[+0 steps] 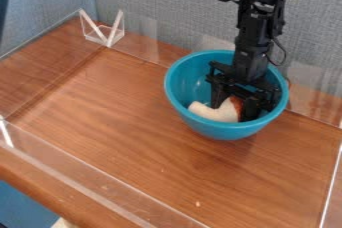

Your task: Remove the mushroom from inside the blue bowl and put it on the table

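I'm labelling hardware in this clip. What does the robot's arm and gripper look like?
The arm is slim and all black, built of blocky jointed segments with a bulkier knuckle at the top. The gripper is black too, with two straight fingers. No markings can be made out, but a black cable loops beside the arm.

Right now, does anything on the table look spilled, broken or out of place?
Nothing stands out. The blue bowl stands upright on the table, the mushroom lies inside it, and the pincer is down in the bowl, closed at the mushroom. No spill or damage shows.
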Controlling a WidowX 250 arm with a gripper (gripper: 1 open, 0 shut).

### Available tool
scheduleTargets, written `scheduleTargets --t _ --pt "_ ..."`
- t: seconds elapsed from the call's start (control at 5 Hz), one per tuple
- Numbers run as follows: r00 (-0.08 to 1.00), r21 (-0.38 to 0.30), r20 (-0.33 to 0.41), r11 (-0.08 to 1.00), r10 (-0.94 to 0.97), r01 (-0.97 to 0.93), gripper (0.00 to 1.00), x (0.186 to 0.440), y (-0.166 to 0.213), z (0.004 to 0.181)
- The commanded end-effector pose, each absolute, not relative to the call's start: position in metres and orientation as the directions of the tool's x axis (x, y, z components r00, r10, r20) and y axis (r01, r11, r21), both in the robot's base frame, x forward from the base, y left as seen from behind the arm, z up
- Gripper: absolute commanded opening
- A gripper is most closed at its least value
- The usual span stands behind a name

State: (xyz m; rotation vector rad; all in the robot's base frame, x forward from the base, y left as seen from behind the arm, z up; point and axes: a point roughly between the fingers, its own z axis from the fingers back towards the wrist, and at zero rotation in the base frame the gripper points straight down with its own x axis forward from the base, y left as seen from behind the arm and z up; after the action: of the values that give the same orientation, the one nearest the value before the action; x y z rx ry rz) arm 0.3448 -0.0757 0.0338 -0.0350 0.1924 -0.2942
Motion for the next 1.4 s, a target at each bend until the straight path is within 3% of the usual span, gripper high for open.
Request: scheduleTargets --t 0.0,1.2 --pt "0.948 -0.06 -0.123 0.956 -0.292 0.286 0.0 0.3481 -0.0706 0.0575" --pt "0.947 -0.072 -0.126 0.955 -0.295 0.288 0.0 0.3428 -0.0621 0.0647"
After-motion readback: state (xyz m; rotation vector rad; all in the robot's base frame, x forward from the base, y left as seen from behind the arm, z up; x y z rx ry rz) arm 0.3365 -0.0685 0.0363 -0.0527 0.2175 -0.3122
